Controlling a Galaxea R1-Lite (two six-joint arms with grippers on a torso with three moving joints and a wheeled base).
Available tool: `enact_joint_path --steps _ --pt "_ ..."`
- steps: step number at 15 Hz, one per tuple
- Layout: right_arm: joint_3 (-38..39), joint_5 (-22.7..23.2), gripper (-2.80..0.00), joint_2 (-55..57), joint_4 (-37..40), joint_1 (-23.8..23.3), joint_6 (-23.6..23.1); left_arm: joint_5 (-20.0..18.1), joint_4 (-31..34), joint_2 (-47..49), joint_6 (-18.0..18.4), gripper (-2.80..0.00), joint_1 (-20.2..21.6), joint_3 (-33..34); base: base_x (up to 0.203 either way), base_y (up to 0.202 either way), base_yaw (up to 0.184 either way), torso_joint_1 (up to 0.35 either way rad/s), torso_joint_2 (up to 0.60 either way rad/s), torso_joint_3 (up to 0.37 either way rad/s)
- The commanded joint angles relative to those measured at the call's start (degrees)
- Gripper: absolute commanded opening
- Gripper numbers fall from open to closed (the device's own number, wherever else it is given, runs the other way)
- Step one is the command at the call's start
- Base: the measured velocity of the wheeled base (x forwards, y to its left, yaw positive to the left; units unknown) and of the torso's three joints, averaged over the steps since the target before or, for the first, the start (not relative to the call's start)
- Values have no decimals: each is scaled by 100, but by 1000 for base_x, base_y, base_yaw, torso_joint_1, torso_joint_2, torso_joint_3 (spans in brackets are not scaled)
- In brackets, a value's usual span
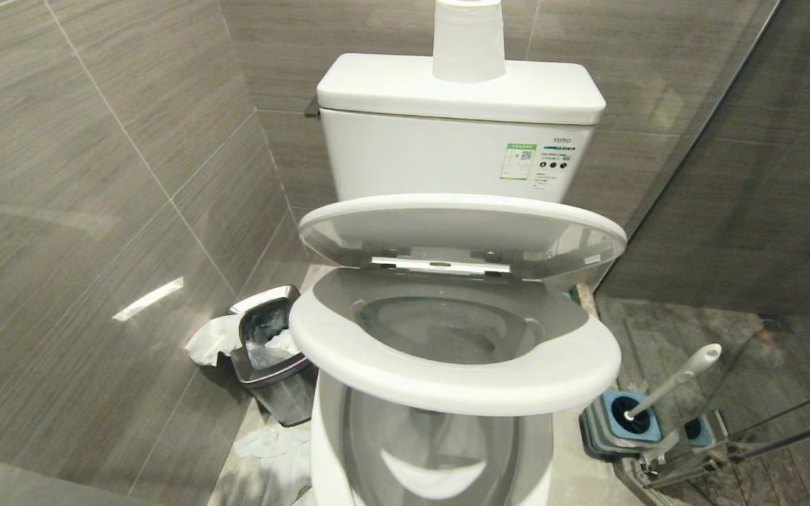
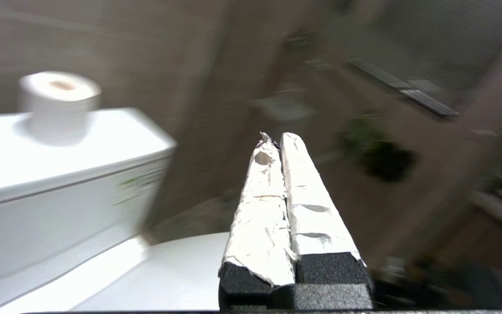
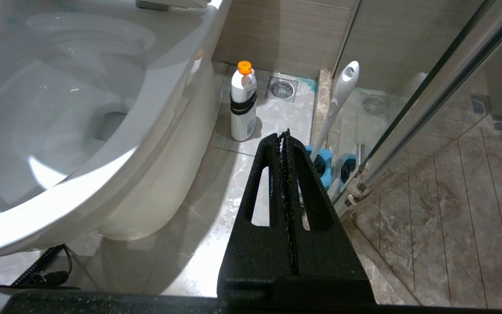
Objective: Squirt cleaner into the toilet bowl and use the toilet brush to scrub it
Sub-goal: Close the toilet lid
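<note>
The white toilet bowl [image 1: 447, 334] stands in the middle with its lid partway down; the bowl [image 3: 59, 109] also fills one side of the right wrist view. The toilet brush [image 1: 676, 383] leans in its blue-and-grey holder [image 1: 623, 422] on the floor to the toilet's right. Its handle [image 3: 341, 93] and holder [image 3: 320, 162] lie just beyond my right gripper [image 3: 284, 134]. That black gripper is shut and empty, low beside the bowl. A white cleaner bottle with an orange cap [image 3: 242, 104] stands past it. My tape-wrapped left gripper [image 2: 277, 137] is shut and empty, above the toilet's white rim, near the tank [image 2: 50, 183].
A steel waste bin [image 1: 268, 355] with paper in it sits left of the toilet, with tissue [image 1: 271, 450] on the floor. A paper roll [image 1: 468, 39] stands on the tank. The glass shower partition [image 1: 728, 211] closes off the right. A floor drain [image 3: 281, 89] lies behind the bottle.
</note>
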Motion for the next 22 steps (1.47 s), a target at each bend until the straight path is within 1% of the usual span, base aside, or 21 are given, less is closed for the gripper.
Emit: enact_joint_path --steps 1,2,3,4,6,8,9,11,13,15,16,17,18,19,20,22 --pt "-3 1 -280 5 0 2 -2 2044 870 613 1600 -280 -1086 -346 0 0 0 0 0 0" --pt "-6 1 -280 5 0 2 -2 2416 1197 850 2406 -280 -1368 -373 0 0 0 0 0 0" --pt "2 0 -280 5 0 2 -2 2649 1548 1138 2907 -280 -1429 -383 0 0 0 0 0 0" --pt "2 8 -280 5 0 2 -2 2801 1807 1398 3008 -280 -1440 -370 0 0 0 0 0 0" --pt "2 0 -280 5 0 2 -2 2910 2249 1634 3066 -280 -1459 -81 0 0 0 0 0 0" --pt "-4 0 -280 5 0 2 -2 2908 2429 1644 3068 -280 -1539 502 0 0 0 0 0 0" --pt "0 0 -280 5 0 2 -2 2904 2528 1604 3038 -280 -1561 887 0 0 0 0 0 0" --pt "2 1 -280 5 0 2 -2 2897 2951 1302 2965 -280 -1603 1763 0 0 0 0 0 0" --pt "0 0 -280 5 0 2 -2 2897 3366 877 2937 -280 -1652 2778 0 0 0 0 0 0" --pt "-6 0 -280 5 0 2 -2 2912 3503 629 2920 -280 -1733 3694 0 0 0 0 0 0" --pt "-6 0 -280 5 0 2 -2 2919 3440 597 2913 -280 -1770 4137 0 0 0 0 0 0" --pt "-6 0 -280 5 0 2 -2 2927 3219 641 2906 -280 -1792 4575 0 0 0 0 0 0" --pt "2 0 -280 5 0 2 -2 2935 2792 823 2900 -280 -1804 5070 0 0 0 0 0 0" --pt "-2 0 -280 5 0 2 -2 2950 2153 1177 2875 -280 -1814 5527 0 0 0 0 0 0" --pt "2 0 -280 5 0 2 -2 3007 1395 1607 2841 -280 -1829 5915 0 0 0 0 0 0" --pt "-1 0 -280 5 0 2 -2 3284 -643 2368 2747 -280 -1853 6497 0 0 0 0 0 0"
